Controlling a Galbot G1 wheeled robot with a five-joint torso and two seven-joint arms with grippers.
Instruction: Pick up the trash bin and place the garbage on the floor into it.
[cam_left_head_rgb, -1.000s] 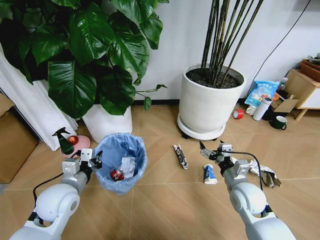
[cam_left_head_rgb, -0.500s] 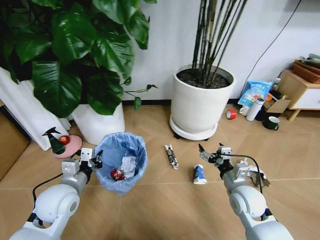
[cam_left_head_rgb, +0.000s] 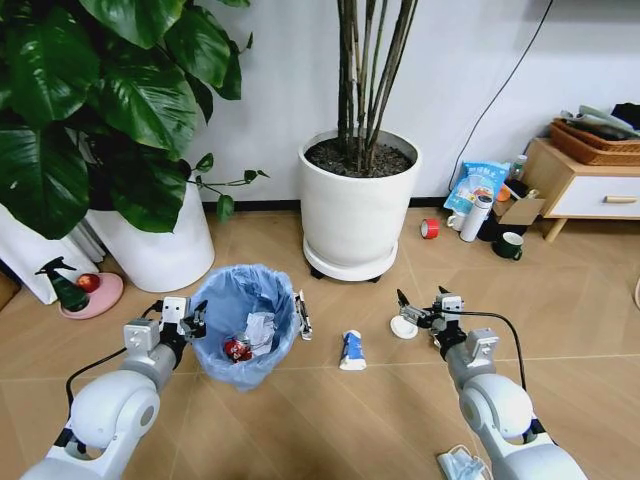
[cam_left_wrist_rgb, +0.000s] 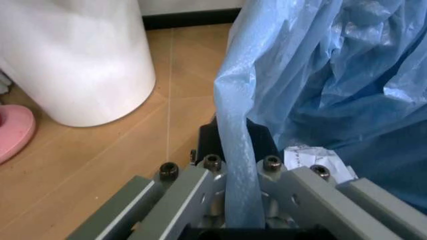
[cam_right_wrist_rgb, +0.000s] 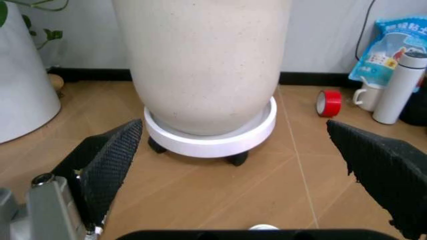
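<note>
The trash bin (cam_left_head_rgb: 245, 322), a small round bin lined with a crinkled light blue bag (cam_left_wrist_rgb: 320, 75), hangs at my left gripper (cam_left_head_rgb: 187, 320), which is shut on its rim (cam_left_wrist_rgb: 239, 170). Inside lie crumpled white paper (cam_left_head_rgb: 258, 328) and a crushed red can (cam_left_head_rgb: 235, 349). On the floor (cam_left_head_rgb: 330, 420), a white wrapper with dark markings (cam_left_head_rgb: 303, 316) lies just right of the bin. Further right are a blue-white carton (cam_left_head_rgb: 352, 350) and a white round lid (cam_left_head_rgb: 403, 327). My right gripper (cam_left_head_rgb: 420, 312) is open just beside the lid, its mesh pads (cam_right_wrist_rgb: 110, 165) wide apart. A light blue mask (cam_left_head_rgb: 462, 466) lies by my right arm.
A big white pot (cam_left_head_rgb: 358, 205) on a wheeled base stands ahead, and a second white pot (cam_left_head_rgb: 150, 250) to the left. A red tape roll (cam_left_head_rgb: 429, 228), a white bottle (cam_left_head_rgb: 470, 218) and a dark mug (cam_left_head_rgb: 508, 246) sit near a low wooden cabinet (cam_left_head_rgb: 580, 190). A pink tray (cam_left_head_rgb: 85, 293) lies far left.
The whole head view has slid left, so the camera has moved to the right. The bin has stayed with my left gripper. The carton and lid are now closer to my left gripper.
</note>
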